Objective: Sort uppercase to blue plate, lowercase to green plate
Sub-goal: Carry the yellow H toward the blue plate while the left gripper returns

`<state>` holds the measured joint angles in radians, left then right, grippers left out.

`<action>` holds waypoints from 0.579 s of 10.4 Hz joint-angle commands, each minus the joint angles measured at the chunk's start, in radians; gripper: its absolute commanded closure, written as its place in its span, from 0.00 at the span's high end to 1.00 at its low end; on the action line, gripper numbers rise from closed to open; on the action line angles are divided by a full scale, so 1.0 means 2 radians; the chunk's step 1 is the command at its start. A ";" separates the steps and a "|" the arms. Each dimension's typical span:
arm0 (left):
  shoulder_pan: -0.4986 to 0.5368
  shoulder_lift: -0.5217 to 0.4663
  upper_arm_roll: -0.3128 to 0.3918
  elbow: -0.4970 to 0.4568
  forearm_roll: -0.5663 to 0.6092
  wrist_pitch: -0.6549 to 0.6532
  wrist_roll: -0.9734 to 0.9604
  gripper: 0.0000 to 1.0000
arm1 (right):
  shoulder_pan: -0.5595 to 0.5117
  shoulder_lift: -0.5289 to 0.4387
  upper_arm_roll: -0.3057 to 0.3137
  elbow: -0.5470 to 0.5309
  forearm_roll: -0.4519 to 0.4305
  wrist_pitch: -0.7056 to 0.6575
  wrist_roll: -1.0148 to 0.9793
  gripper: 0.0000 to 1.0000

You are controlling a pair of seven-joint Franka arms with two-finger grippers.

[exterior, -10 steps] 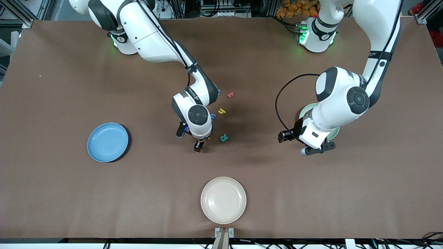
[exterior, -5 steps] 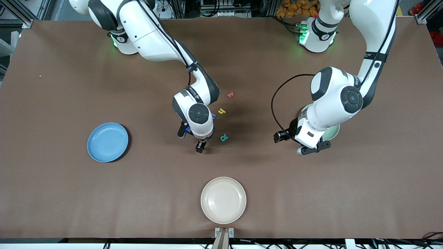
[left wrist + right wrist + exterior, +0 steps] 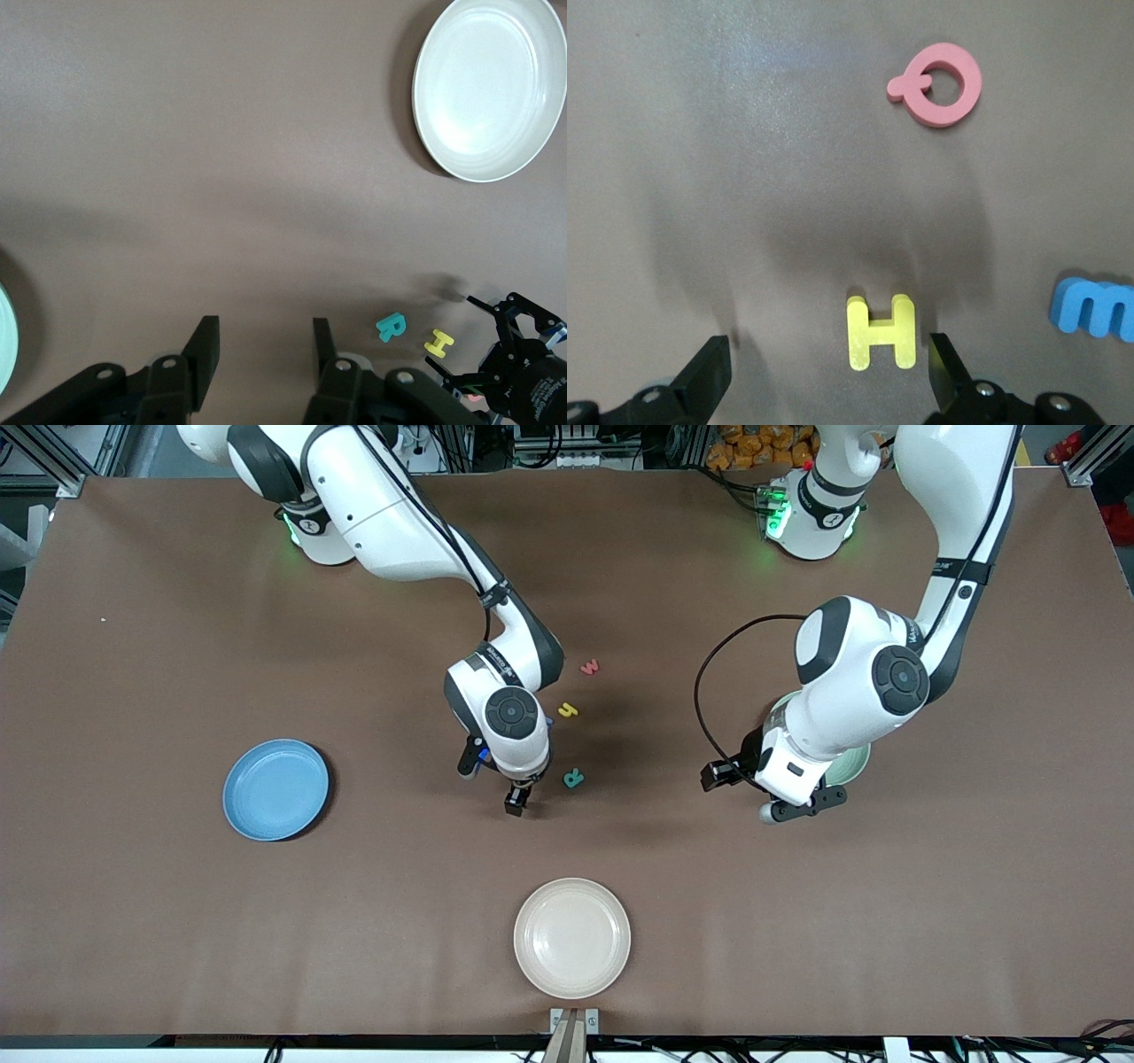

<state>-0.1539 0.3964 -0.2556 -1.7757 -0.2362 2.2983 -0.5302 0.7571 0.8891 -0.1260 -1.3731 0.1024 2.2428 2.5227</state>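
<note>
My right gripper [image 3: 516,802] is open and low over the table, its jaws astride the yellow H [image 3: 880,332], which lies close to one finger. The right wrist view also shows the red Q [image 3: 936,84] and the blue m [image 3: 1094,307]. The teal R [image 3: 573,778] lies beside this gripper. The yellow h [image 3: 568,709] and red w [image 3: 590,666] lie farther from the camera. My left gripper [image 3: 802,808] is open and empty over bare table by the green plate [image 3: 858,762], which its arm mostly hides. The blue plate [image 3: 275,789] is empty.
An empty cream-white plate [image 3: 572,937] sits near the table's front edge and also shows in the left wrist view [image 3: 489,84]. The left wrist view shows the teal R [image 3: 391,326] and the yellow H [image 3: 438,342] by the right arm's gripper.
My right gripper has edged slightly toward the teal R. My left arm shifted a little toward the middle of the table, then held still.
</note>
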 commanded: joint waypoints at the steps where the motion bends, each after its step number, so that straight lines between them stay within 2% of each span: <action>1: -0.001 0.007 0.000 0.007 -0.012 0.003 -0.003 0.50 | 0.000 -0.005 0.004 -0.012 -0.008 0.007 0.017 0.98; 5: -0.001 0.007 0.000 0.007 -0.012 0.003 -0.004 0.50 | 0.005 -0.004 0.004 -0.017 -0.004 0.010 0.018 0.98; 6: -0.001 0.007 0.000 0.007 -0.012 0.003 -0.004 0.50 | 0.009 -0.004 0.004 -0.021 -0.005 0.017 0.018 0.91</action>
<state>-0.1541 0.4009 -0.2557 -1.7757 -0.2362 2.2983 -0.5302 0.7629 0.8914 -0.1222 -1.3870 0.1024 2.2459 2.5231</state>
